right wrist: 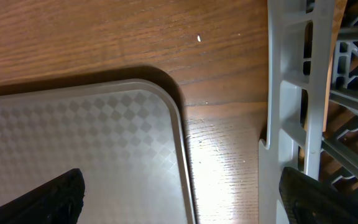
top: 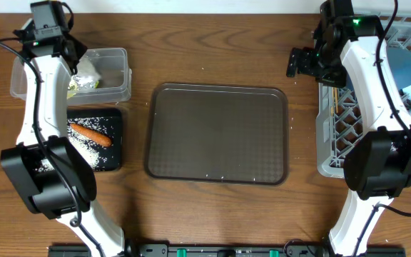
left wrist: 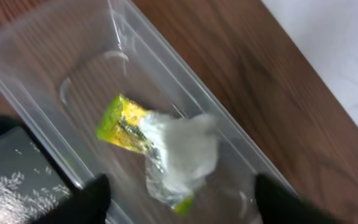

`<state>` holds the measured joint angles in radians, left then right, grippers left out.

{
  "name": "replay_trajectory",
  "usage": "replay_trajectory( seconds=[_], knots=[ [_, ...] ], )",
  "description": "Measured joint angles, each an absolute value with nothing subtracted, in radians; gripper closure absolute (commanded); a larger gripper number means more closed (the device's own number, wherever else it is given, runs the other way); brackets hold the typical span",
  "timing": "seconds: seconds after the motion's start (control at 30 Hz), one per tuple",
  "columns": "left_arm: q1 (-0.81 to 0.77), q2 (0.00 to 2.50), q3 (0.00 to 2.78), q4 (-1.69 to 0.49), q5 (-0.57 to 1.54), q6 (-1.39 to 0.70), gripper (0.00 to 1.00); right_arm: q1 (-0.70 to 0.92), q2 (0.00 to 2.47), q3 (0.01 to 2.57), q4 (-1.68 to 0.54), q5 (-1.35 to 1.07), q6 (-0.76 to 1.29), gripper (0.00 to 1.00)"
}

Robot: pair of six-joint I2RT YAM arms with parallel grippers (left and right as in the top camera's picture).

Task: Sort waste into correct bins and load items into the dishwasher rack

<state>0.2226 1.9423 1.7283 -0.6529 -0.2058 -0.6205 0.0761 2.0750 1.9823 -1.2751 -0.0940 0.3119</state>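
Your worktop [top: 212, 43] is grained wood; the tub [left wrist: 42, 56] clear glossy plastic; the tray [right wrist: 73, 137] matt, checker-textured; the rack [right wrist: 284, 93] grey plastic.

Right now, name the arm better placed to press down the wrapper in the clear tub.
Left. The left hand hangs open above the wrapper in the clear tub; the right hand is far off beside the rack.

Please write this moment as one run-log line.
left hand: open above clear tub, wrapper inside | right hand: open, empty, above brown tray edge beside rack | black tray: carrot, rice
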Motion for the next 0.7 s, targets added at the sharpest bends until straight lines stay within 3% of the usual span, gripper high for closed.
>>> replay_trajectory(
  seconds=[0.17,0.7],
  knots=[
    [0.218,1.943,1.728,-0.713,-0.160,-0.628,0.02,0.076,2.075,1.982,-1.275,-0.094,0.311,0.01],
    [0.213,1.924,1.723,-1.315,0.007,-0.768,0.01,0.076,2.075,1.982,-1.275,-0.094,0.312,0.01]
  ],
)
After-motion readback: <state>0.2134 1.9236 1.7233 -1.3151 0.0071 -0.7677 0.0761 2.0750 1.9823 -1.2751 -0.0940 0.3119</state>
